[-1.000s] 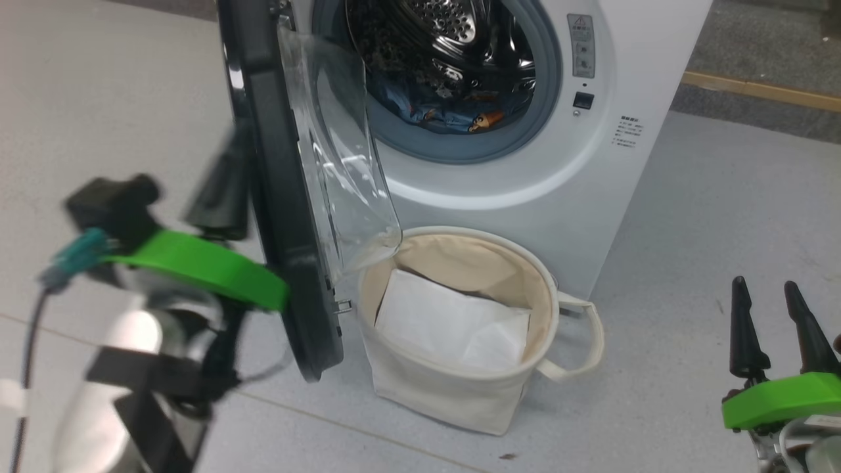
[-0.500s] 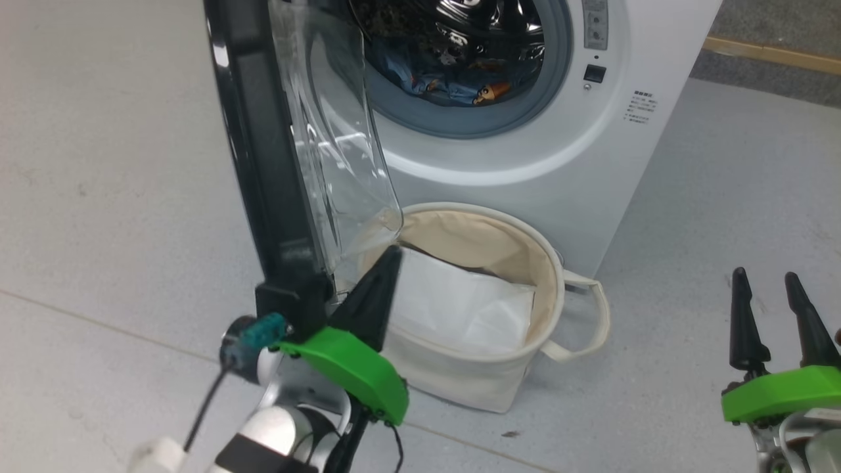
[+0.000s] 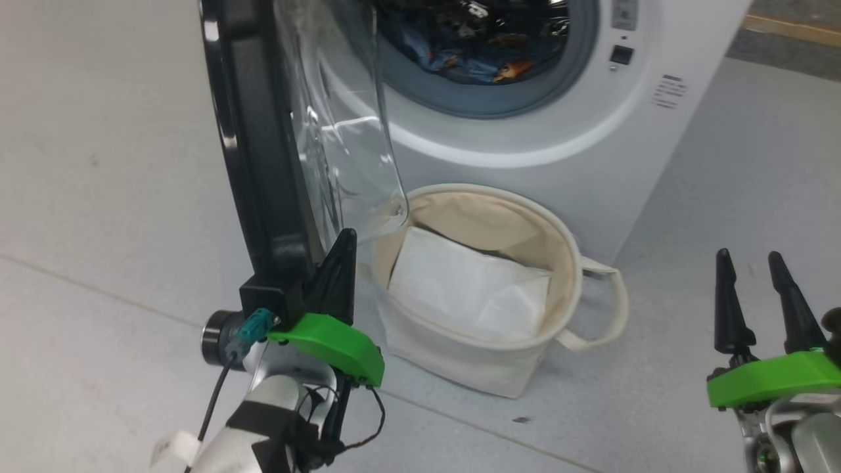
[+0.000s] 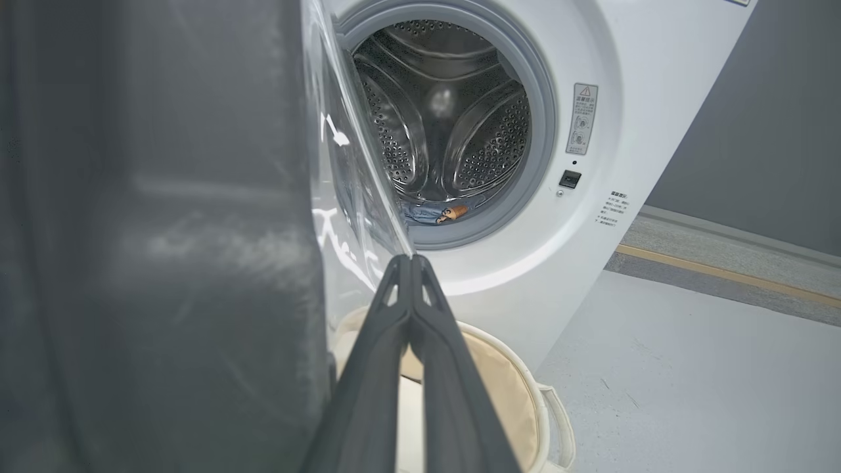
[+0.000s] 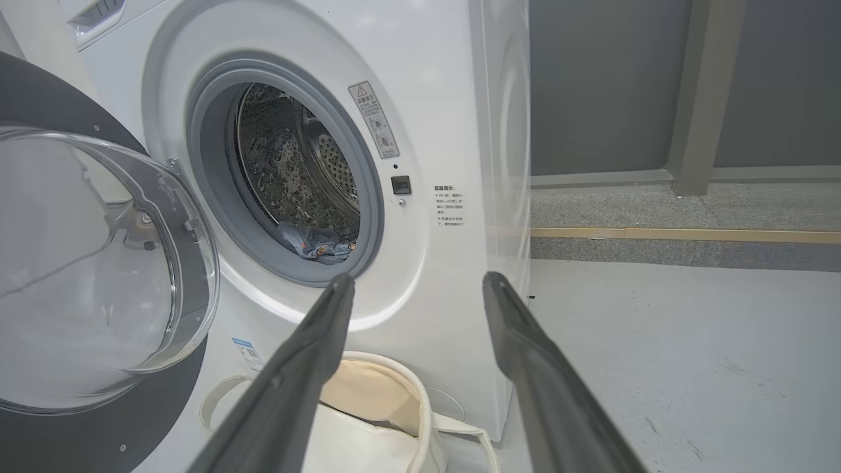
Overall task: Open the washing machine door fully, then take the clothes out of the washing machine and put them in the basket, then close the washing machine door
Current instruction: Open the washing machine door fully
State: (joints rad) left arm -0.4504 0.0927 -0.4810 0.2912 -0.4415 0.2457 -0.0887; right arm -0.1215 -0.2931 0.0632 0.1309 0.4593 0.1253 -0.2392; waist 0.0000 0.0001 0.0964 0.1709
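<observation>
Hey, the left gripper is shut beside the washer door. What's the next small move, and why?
Probably sweep the shut left gripper leftward against the inner side of the washing machine door, swinging it wider. The door stands only partly open, edge-on, its glass bulge overhanging the basket, while the clothes lie in the drum.

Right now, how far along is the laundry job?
Done: the washing machine door stands swung out, perhaps not fully. In hand: the shut left jaws sit at its inner lower edge, likely to push it wider; the right jaws hang open. Left: the clothes lie in the drum, the basket holds just a white sheet, and the door needs closing afterwards.
</observation>
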